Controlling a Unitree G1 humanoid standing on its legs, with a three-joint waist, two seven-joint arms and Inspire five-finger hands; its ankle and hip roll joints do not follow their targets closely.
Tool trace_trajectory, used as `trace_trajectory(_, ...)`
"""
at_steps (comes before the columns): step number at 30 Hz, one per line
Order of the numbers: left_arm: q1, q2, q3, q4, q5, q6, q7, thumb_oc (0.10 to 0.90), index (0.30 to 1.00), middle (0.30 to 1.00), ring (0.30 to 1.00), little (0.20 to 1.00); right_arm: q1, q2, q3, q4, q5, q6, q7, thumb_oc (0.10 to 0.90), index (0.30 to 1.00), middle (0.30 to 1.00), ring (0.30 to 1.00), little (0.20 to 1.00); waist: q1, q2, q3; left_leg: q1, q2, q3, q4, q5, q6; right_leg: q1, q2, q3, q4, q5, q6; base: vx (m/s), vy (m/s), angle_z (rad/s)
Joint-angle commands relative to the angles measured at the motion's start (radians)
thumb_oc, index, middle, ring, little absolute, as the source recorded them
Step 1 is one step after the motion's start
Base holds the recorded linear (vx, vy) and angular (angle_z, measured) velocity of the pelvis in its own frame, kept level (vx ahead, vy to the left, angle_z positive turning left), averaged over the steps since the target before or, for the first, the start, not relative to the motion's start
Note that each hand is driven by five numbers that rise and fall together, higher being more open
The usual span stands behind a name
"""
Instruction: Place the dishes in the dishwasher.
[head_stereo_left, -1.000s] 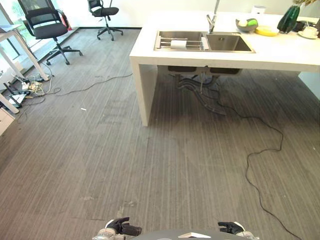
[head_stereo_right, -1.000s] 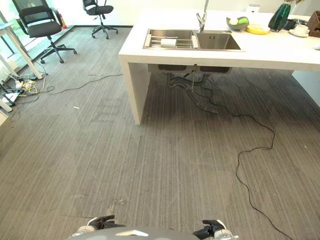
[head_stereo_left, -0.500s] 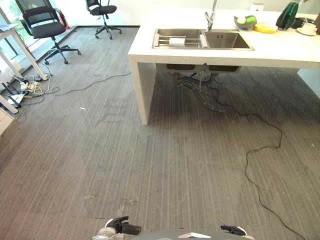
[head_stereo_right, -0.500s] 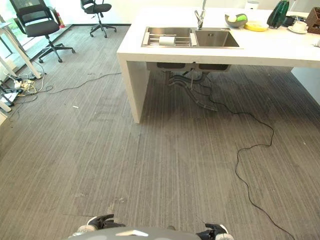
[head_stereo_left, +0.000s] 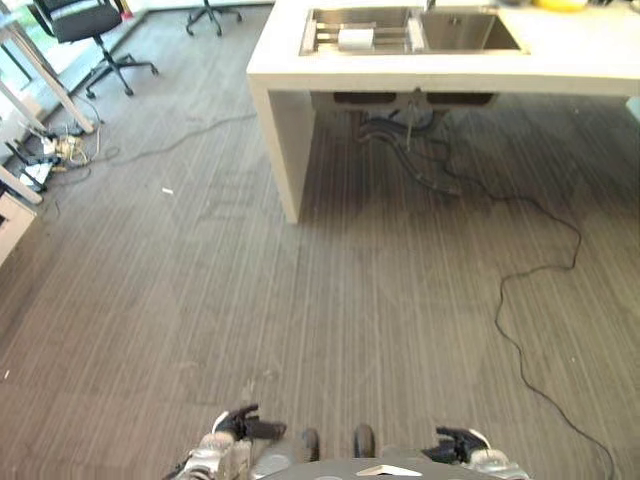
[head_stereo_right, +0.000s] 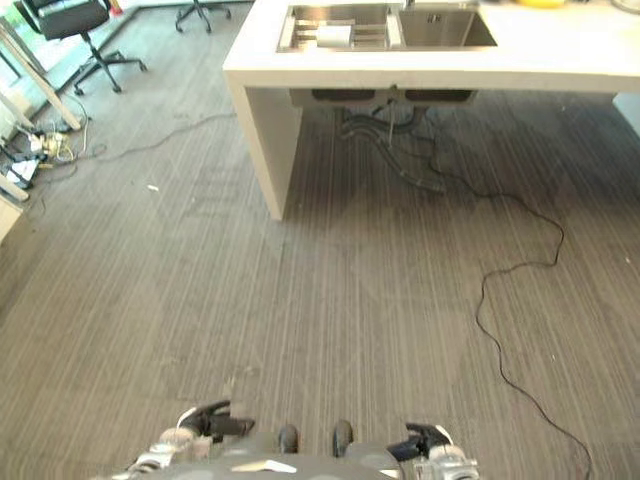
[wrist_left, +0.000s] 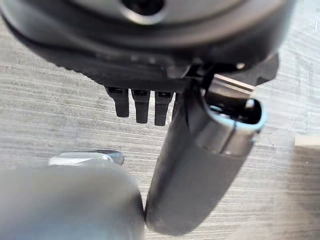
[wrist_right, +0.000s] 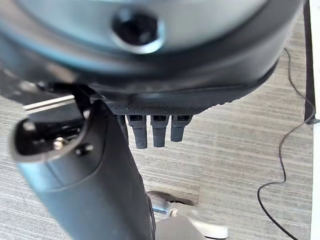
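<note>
Left of the white surface (head_stereo_left: 440, 75), office chairs (head_stereo_left: 85, 25) stand on the grey floor. The surface lies far ahead of both hands, its long axis running across the view; its sink (head_stereo_left: 415, 30) holds a rack (head_stereo_left: 355, 38), apparently with a white roll, too small to tell. No dishwasher is visible. The left hand (head_stereo_left: 235, 428) and right hand (head_stereo_left: 455, 445) hang low, well apart from the sink, neither clearly nearer. The wrist views add that the left-hand fingers (wrist_left: 135, 105) and right-hand fingers (wrist_right: 157, 131) are relaxed, holding nothing.
</note>
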Motion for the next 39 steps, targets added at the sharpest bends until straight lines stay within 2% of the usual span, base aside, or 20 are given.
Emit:
trace_trajectory(1,0.031,-0.028,-0.073,0.054,-0.022,0.011,0.006,0.800,0.900,0.900,0.900,0.900,0.026,-0.023,0.029,0.014,0.023,0.002,-0.008,0.800,0.900,0.900,0.900,0.900,0.013,-0.029,-0.007,0.019,-0.008,0.059,-0.162,0.016,0.072,0.168,-0.026,0.009,-0.082,-0.077,0.142,0.29,-0.015,0.26)
trace_trajectory(3,0.039,-0.030,-0.066,0.057,-0.023,0.013,0.004,0.800,0.900,0.900,0.900,0.900,0.028,-0.024,0.028,0.018,0.015,0.004,-0.009,0.800,0.900,0.900,0.900,0.900,0.020,-0.029,-0.014,0.013,-0.014,0.075,-0.230,0.001,0.085,0.191,-0.022,0.011,-0.096,-0.087,0.149,0.37,0.056,-0.15)
trace_trajectory(4,0.064,-0.040,-0.073,0.061,-0.008,0.011,0.004,0.800,0.900,0.900,0.900,0.900,0.025,-0.026,0.037,0.012,-0.004,0.003,-0.011,0.800,0.900,0.900,0.900,0.900,0.057,0.012,-0.030,-0.012,0.013,0.071,-0.584,0.122,0.076,0.237,0.028,0.051,-0.104,-0.132,0.160,0.54,0.122,-0.27)
trace_trajectory(5,0.069,-0.041,-0.075,0.062,-0.008,0.010,0.004,0.800,0.900,0.900,0.900,0.900,0.021,-0.028,0.043,0.010,-0.010,-0.001,-0.013,0.800,0.900,0.900,0.900,0.900,0.072,0.013,-0.028,-0.017,0.016,0.060,-0.656,0.145,0.072,0.257,0.025,0.064,-0.104,-0.145,0.163,0.54,0.120,-0.35)
trace_trajectory(10,0.093,-0.035,-0.055,0.080,-0.009,0.013,0.008,0.800,0.900,0.900,0.900,0.900,0.006,-0.021,0.048,0.022,-0.022,0.000,-0.010,0.800,0.900,0.900,0.900,0.900,0.092,0.004,-0.052,-0.029,0.050,0.089,-0.699,0.176,0.073,0.333,0.018,0.117,-0.104,-0.195,0.174,0.33,0.075,-0.60)
trace_trajectory(11,0.095,-0.031,-0.046,0.091,-0.008,0.016,0.010,0.800,0.900,0.900,0.900,0.900,0.012,-0.015,0.044,0.025,-0.024,0.002,-0.008,0.800,0.900,0.900,0.900,0.900,0.093,-0.002,-0.058,-0.020,0.051,0.108,-0.699,0.229,0.071,0.348,0.007,0.104,-0.103,-0.186,0.172,0.71,0.161,-0.54)
trace_trajectory(12,0.112,-0.023,-0.021,0.076,-0.027,0.011,0.017,0.800,0.900,0.900,0.900,0.900,0.020,0.000,0.035,0.017,-0.020,0.006,0.001,0.800,0.900,0.900,0.900,0.900,0.103,-0.033,-0.097,0.036,0.009,0.098,-0.710,0.224,0.104,0.295,-0.030,0.099,0.048,-0.136,0.218,0.86,0.222,-0.55)
trace_trajectory(14,0.120,-0.031,-0.014,0.036,-0.075,-0.005,0.034,0.800,0.900,0.900,0.900,0.900,0.028,0.007,0.038,0.008,-0.022,-0.001,0.000,0.800,0.900,0.900,0.900,0.900,0.105,-0.047,-0.111,0.077,-0.024,0.085,-0.710,0.195,0.124,0.253,-0.042,0.119,0.178,0.005,0.266,0.58,0.193,-0.37)
trace_trajectory(15,0.120,-0.031,-0.014,0.036,-0.075,-0.005,0.034,0.800,0.900,0.900,0.900,0.900,0.028,0.006,0.038,0.008,-0.022,-0.001,0.000,0.800,0.900,0.900,0.900,0.900,0.107,-0.044,-0.113,0.075,-0.020,0.085,-0.710,0.196,0.123,0.250,-0.039,0.121,0.177,0.008,0.265,0.42,0.152,-0.23)
trace_trajectory(17,0.121,-0.030,0.009,-0.162,-0.189,-0.043,0.094,0.800,0.900,0.900,0.900,0.900,0.041,0.016,0.026,-0.022,-0.006,-0.003,-0.011,0.800,0.900,0.900,0.900,0.900,0.093,-0.036,-0.098,0.167,-0.041,0.036,-0.710,0.135,0.160,0.121,-0.045,0.097,0.491,0.198,0.299,0.40,0.143,-0.01)
trace_trajectory(20,0.128,-0.027,0.018,-0.307,-0.231,-0.068,0.137,0.800,0.900,0.900,0.900,0.900,0.048,0.021,0.019,-0.047,0.005,-0.008,-0.024,0.800,0.900,0.900,0.900,0.900,0.079,-0.022,-0.085,0.200,-0.037,0.010,-0.710,0.114,0.170,0.071,-0.022,0.083,0.599,0.226,0.300,0.29,0.090,0.68)
trace_trajectory(21,0.145,-0.012,0.040,-0.558,-0.256,-0.106,0.208,0.800,0.900,0.900,0.900,0.900,0.057,0.032,0.003,-0.100,0.034,-0.018,-0.044,0.800,0.900,0.900,0.900,0.900,0.053,-0.004,-0.057,0.251,-0.033,-0.037,-0.710,0.087,0.184,-0.024,0.012,0.062,0.737,0.200,0.298,0.41,0.074,1.39)
trace_trajectory(22,0.140,0.002,0.080,-0.628,-0.240,-0.158,0.269,0.800,0.900,0.900,0.900,0.900,0.053,0.035,-0.014,-0.120,0.054,-0.032,-0.064,0.800,0.900,0.900,0.900,0.900,0.045,0.001,-0.042,0.280,-0.030,-0.059,-0.710,0.074,0.184,-0.094,0.001,0.046,0.772,0.153,0.286,0.65,0.031,1.16)
trace_trajectory(24,0.106,0.028,0.092,-0.700,-0.152,-0.202,0.386,0.800,0.900,0.900,0.900,0.900,0.043,0.044,0.005,-0.125,0.067,-0.048,-0.096,0.800,0.900,0.900,0.900,0.900,0.025,0.007,-0.030,0.316,-0.032,-0.105,-0.710,0.067,0.178,-0.171,0.012,0.054,0.703,0.091,0.261,0.41,-0.067,0.54)
trace_trajectory(25,0.051,0.051,0.102,-0.728,-0.086,-0.263,0.506,0.800,0.900,0.900,0.900,0.900,0.043,0.054,0.032,-0.124,0.062,-0.058,-0.115,0.800,0.900,0.900,0.900,0.900,0.010,0.007,-0.028,0.341,-0.035,-0.138,-0.710,0.056,0.170,-0.213,0.020,0.072,0.583,0.022,0.240,0.33,-0.093,0.71)
trace_trajectory(28,-0.064,0.108,0.046,-0.813,0.084,-0.287,0.684,0.800,0.900,0.900,0.900,0.900,0.033,0.052,0.077,-0.104,0.086,-0.081,-0.141,0.800,0.900,0.900,0.900,0.900,-0.032,-0.021,-0.037,0.389,-0.052,-0.211,-0.710,0.022,0.150,-0.158,0.045,0.172,0.187,0.005,0.233,0.45,-0.177,1.22)
trace_trajectory(29,-0.077,0.138,0.008,-0.866,0.178,-0.228,0.690,0.800,0.900,0.900,0.900,0.900,0.039,0.047,0.080,-0.083,0.074,-0.067,-0.155,0.800,0.900,0.900,0.900,0.900,-0.037,-0.027,-0.042,0.400,-0.045,-0.217,-0.710,0.008,0.145,-0.136,0.037,0.185,0.142,0.010,0.240,0.31,-0.140,1.47)
trace_trajectory(31,-0.050,0.223,0.069,-1.145,0.379,-0.236,0.809,0.800,0.900,0.900,0.900,0.900,0.079,0.081,0.123,-0.091,0.036,-0.077,-0.145,0.800,0.900,0.900,0.900,0.900,-0.010,-0.040,-0.075,0.403,-0.044,-0.223,-0.710,0.000,0.142,-0.082,0.025,0.175,0.146,-0.003,0.226,0.22,-0.122,1.09)
trace_trajectory(34,-0.028,0.268,0.173,-1.302,0.520,-0.196,0.876,0.800,0.900,0.900,0.900,0.900,0.102,0.080,0.130,-0.099,0.009,-0.082,-0.129,0.800,0.900,0.900,0.900,0.900,-0.008,-0.043,-0.114,0.400,-0.042,-0.219,-0.703,-0.003,0.122,-0.041,0.019,0.157,0.089,0.016,0.215,0.21,-0.109,0.43)
trace_trajectory(39,-0.022,0.337,0.194,-1.461,0.621,-0.230,0.767,0.800,0.900,0.900,0.900,0.900,0.087,0.046,0.108,-0.080,0.002,-0.086,-0.097,0.800,0.900,0.900,0.900,0.900,-0.003,-0.046,-0.105,0.326,-0.061,-0.141,-0.462,-0.036,0.070,0.045,-0.032,0.111,0.002,0.006,0.197,0.14,-0.080,0.42)
